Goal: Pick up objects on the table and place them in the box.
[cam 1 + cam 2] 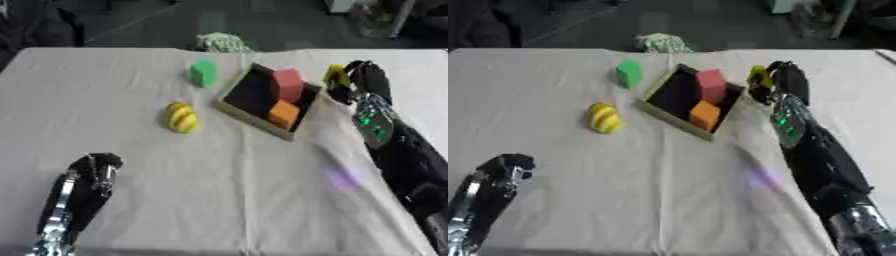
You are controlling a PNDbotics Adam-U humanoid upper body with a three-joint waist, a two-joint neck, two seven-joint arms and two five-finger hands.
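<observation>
Box (pixel 229 102) first: we see it lying askew on the white table (pixel 236 200), a shallow tray with a pale rim and a dark floor, a little right of the middle. Inside it stand a red block (pixel 287 85) toward the far side and an orange block (pixel 283 114) nearer us, close together.

Our right hand (pixel 354 82) reaches in along the right edge and sits just beside the box's far right corner. Its fingers are curled round a small yellow thing (pixel 335 75), which shows at the hand's left side, raised at about the level of the box rim and just outside that corner. We cannot tell whether the yellow thing touches the rim. A green light glows on the forearm behind the hand.

Two things lie on the table outside the box, both to its left and well apart from the right hand. A green block (pixel 203 73) stands near the box's far left side. A yellow striped object (pixel 181 117) lies nearer us, left of the box's near corner.

Our left hand (pixel 96 167) rests near the lower left corner, holding nothing; we make out a dark rounded shape with the fingers curled inward. It is well apart from every object.
</observation>
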